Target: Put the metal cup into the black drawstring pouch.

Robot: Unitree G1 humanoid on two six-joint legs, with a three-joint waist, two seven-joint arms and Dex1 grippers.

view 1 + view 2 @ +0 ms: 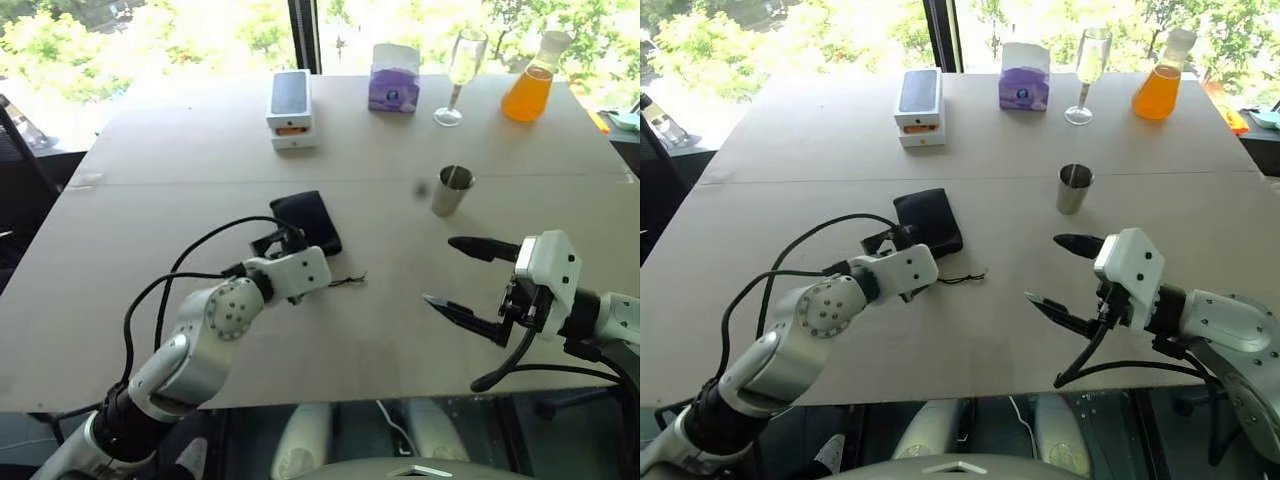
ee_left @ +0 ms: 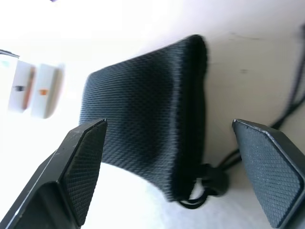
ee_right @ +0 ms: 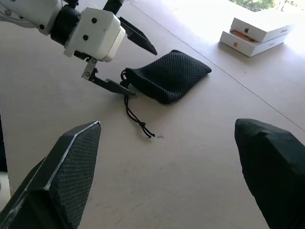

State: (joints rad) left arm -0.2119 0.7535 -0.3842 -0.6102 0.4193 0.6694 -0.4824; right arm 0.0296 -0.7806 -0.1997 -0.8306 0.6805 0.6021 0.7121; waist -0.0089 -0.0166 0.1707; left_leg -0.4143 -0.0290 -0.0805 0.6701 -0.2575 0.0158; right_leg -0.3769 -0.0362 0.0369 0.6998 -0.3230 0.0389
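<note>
Sunlit window behind; pale counter (image 1: 200, 150) carries everything. Black drawstring pouch (image 1: 306, 222) lies flat left of centre, mouth and cord toward the robot, long axis running away. Left hand (image 3: 125, 62) spread wide, released, at the pouch mouth. Right hand (image 1: 470, 280) also spread, empty; metal cup (image 1: 452, 190) stands upright beyond it, nearer this hand

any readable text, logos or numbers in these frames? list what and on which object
No words or numbers can be read.
White phone box: a small logo mark on its side, no legible text; an orange label on the lower box, too blurred to read.
Purple tissue box: a dark round mark on the front, print too small to read.
Metal cup, black pouch, wine glass, orange flask: no markings seen.
</note>
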